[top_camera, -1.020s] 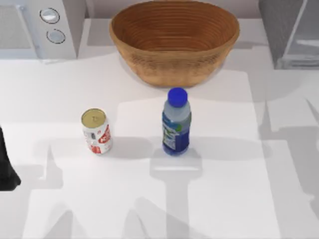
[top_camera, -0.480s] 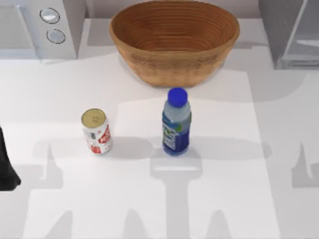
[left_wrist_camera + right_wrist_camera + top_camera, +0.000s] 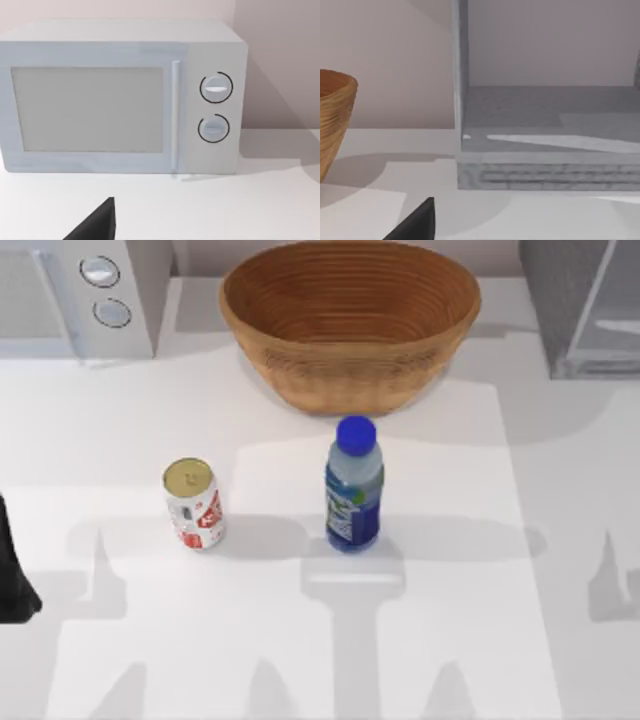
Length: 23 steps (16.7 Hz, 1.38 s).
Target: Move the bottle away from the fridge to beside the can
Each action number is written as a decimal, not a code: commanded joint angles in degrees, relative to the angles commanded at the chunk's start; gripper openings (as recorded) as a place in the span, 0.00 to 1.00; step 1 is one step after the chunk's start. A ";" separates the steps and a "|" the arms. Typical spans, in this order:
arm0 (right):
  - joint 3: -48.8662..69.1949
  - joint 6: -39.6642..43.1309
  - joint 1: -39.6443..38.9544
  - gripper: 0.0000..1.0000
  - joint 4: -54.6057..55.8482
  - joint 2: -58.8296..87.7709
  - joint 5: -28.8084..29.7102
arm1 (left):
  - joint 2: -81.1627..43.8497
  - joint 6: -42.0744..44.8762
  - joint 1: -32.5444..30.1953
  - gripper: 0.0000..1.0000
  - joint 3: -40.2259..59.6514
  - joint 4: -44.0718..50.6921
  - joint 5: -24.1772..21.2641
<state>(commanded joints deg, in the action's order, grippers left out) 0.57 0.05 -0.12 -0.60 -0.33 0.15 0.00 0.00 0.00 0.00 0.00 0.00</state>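
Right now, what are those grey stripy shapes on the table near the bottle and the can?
They are shadows. In the top view, long grey bands cross the white table beside the bottle and the can, with pointed shapes near the front edge. In the right wrist view, a soft shadow lies on the table beside the basket and in front of the fridge.

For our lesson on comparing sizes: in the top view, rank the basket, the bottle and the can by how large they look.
1. Basket, by far the largest.
2. Bottle, taller than the can.
3. Can, the smallest.
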 joint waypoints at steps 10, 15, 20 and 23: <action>17.02 0.27 0.24 1.00 -36.16 -20.76 0.04 | 0.00 0.00 0.00 1.00 0.00 0.00 0.00; 27.98 0.45 0.21 1.00 -62.03 -34.16 -0.13 | 0.00 0.00 0.00 1.00 0.00 0.00 0.00; 35.71 0.61 0.29 1.00 -79.85 -43.59 -0.16 | 0.00 0.00 0.00 1.00 0.00 0.00 0.00; 37.49 0.65 0.33 1.00 -83.58 -45.75 -0.16 | 0.00 0.00 0.00 1.00 0.00 0.00 0.00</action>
<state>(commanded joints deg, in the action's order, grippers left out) 38.06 0.69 0.21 -84.18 -46.08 -0.01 0.00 0.00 0.00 0.00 0.00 0.00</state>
